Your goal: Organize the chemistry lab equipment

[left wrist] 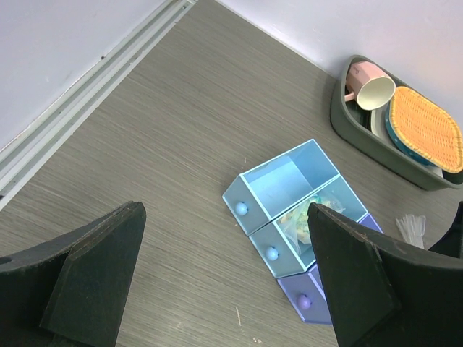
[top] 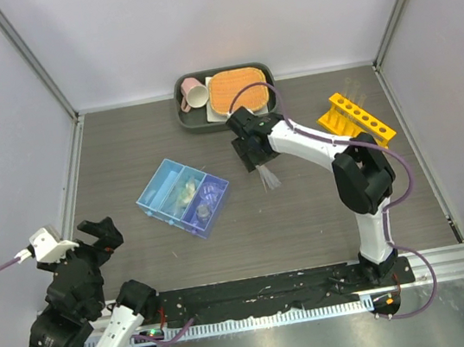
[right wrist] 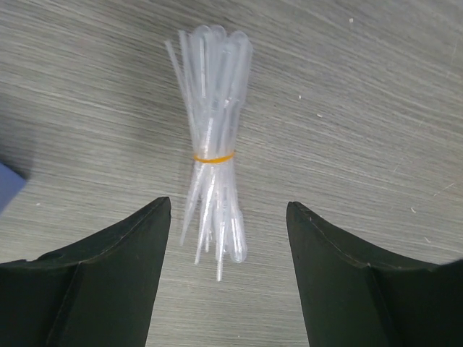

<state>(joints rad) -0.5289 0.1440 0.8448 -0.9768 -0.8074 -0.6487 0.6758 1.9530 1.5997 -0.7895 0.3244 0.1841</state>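
Lying flat on the grey wood-grain tabletop (right wrist: pixel 362 108), a bundle of clear plastic pipettes (right wrist: pixel 211 144), bound by an orange rubber band, is seen with its lower end between the parted fingers of the right gripper (right wrist: pixel 228 217); neither finger is seen touching it. The left gripper (left wrist: pixel 226 217) is held with jaws wide and empty. The blue translucent three-compartment tray (left wrist: pixel 282 177) is located left of the bundle. The yellow holed tube rack (top: pixel 355 118) is noted at far right.

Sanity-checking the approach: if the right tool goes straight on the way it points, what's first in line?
The banded pipette bundle, lying on the table and framed by the open right tool. Nothing shows in between; depth is unclear.
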